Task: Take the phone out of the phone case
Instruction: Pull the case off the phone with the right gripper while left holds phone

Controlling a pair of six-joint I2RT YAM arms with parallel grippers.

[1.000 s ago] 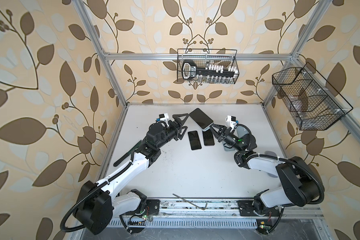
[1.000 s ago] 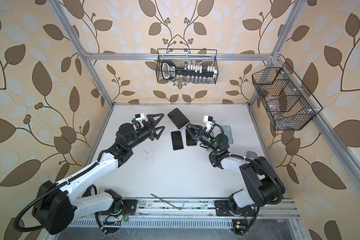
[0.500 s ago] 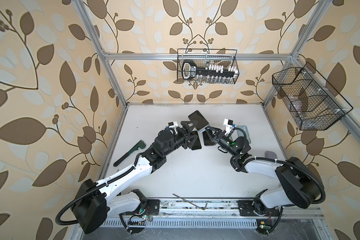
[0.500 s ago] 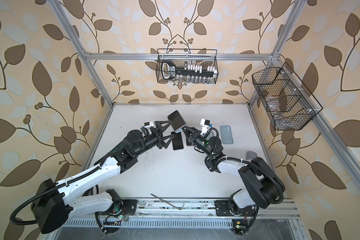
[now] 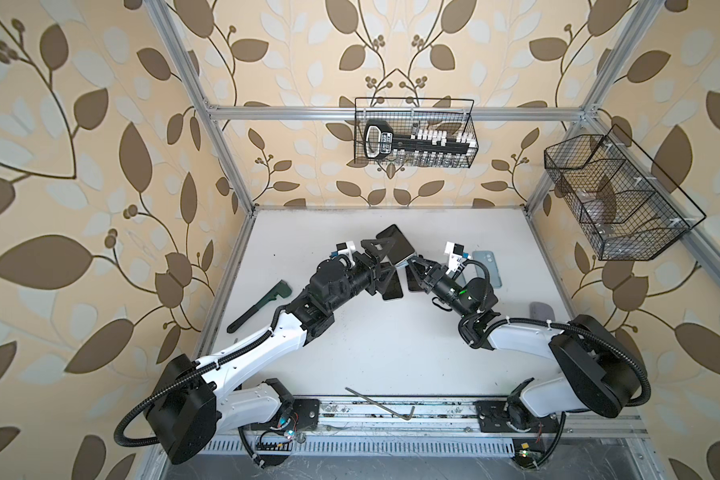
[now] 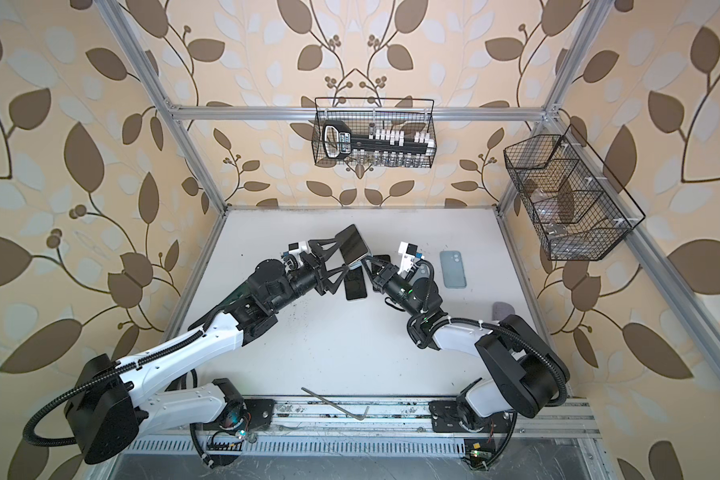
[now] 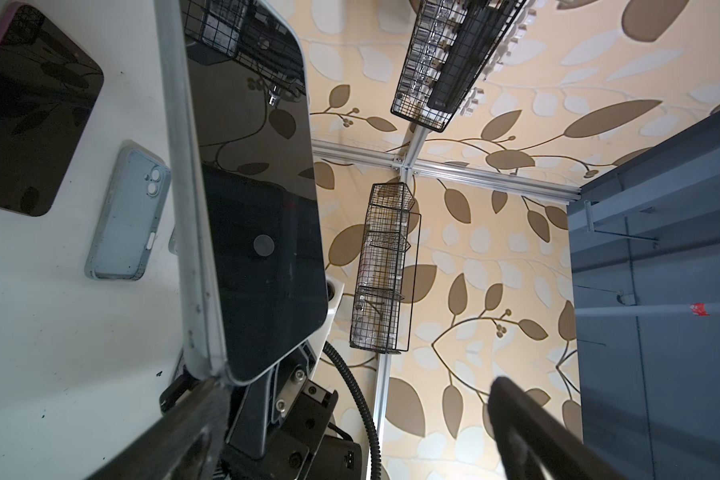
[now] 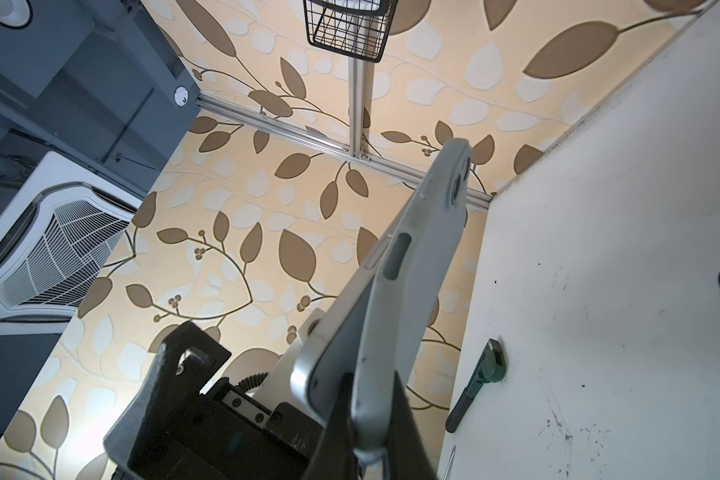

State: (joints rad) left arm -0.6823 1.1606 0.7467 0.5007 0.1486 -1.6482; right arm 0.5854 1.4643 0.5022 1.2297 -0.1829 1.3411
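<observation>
Step in hand: pull phone and case apart in the air. The right gripper is clamped shut on a bottom corner of the pale case. In the right wrist view that corner is already peeled off the phone, and the silver edge shows bare beside it. The rest of the case sits on the phone up to the camera end.

The left gripper is spread wide and holds nothing. Its fingers straddle the phone, screen side facing its camera.

To do it well: the left should close on the phone's bare edges only, not on the case lip, or it pins the two together. It should centre first, as a one-sided close would likely twist the phone in the right's thin corner grip. Then peel by pulling the two grips apart along the long edge, with the right holding firm. Risk, as I judge it: the corner pinch slips and the phone drops.

Where the phone is: lifted off the table, tilted, held between the two arms in both top views. It is inside the left's open span but off-centre, close to one finger and well apart from the other. Contact cannot be told.

Below it, two dark phones and a spare case lie flat on the table.
</observation>
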